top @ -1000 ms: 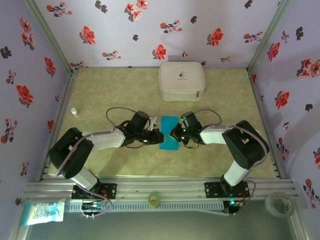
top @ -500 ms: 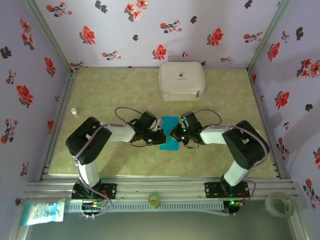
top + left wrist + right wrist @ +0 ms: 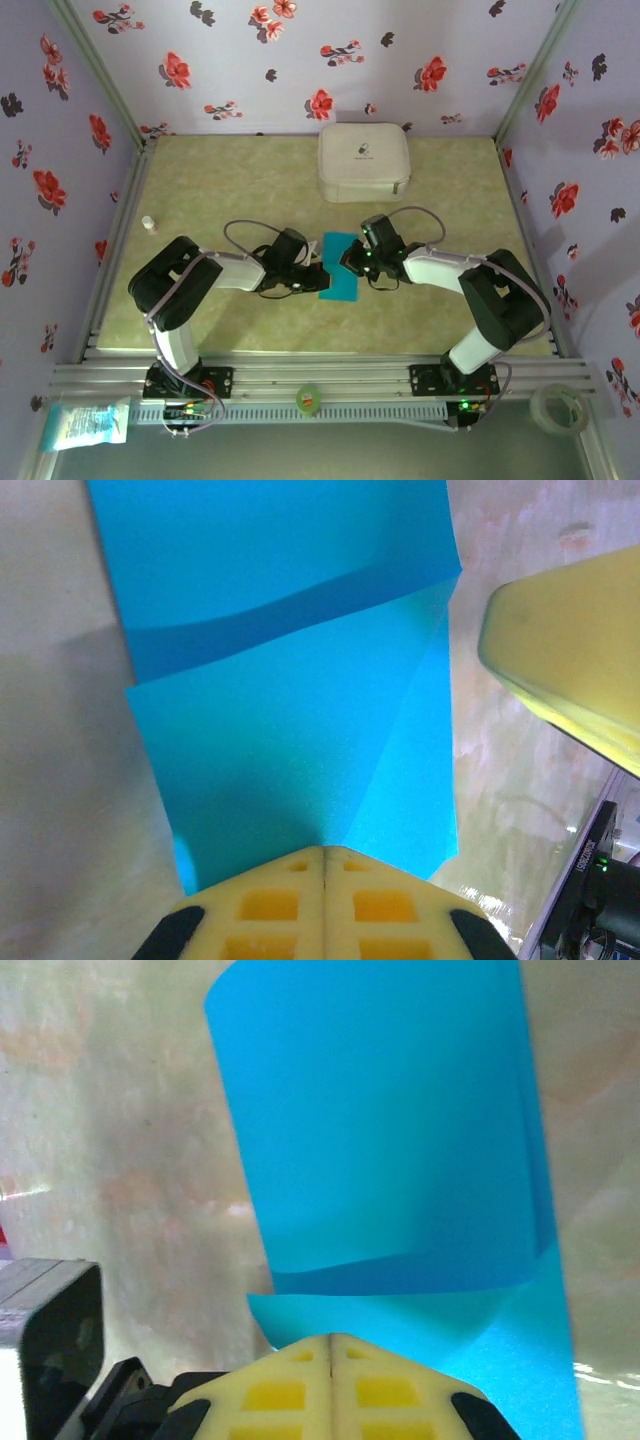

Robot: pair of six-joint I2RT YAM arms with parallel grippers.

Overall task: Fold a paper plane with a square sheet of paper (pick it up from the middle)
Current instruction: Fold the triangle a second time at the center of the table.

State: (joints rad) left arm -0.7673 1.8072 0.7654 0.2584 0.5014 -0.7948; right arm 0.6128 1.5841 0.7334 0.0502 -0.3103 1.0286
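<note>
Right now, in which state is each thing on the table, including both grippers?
square sheet of paper: folded over, upper layer curling up, lying between the grippers.
left gripper: shut, tips at the sheet's edge.
right gripper: shut, tips at the sheet's opposite edge.
white case: closed, lying flat, apart from the sheet.

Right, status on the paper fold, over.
Left gripper shut on the square sheet of paper. Right gripper shut at its opposite edge. Sheet part-folded, flap lifted. White case well clear.
</note>
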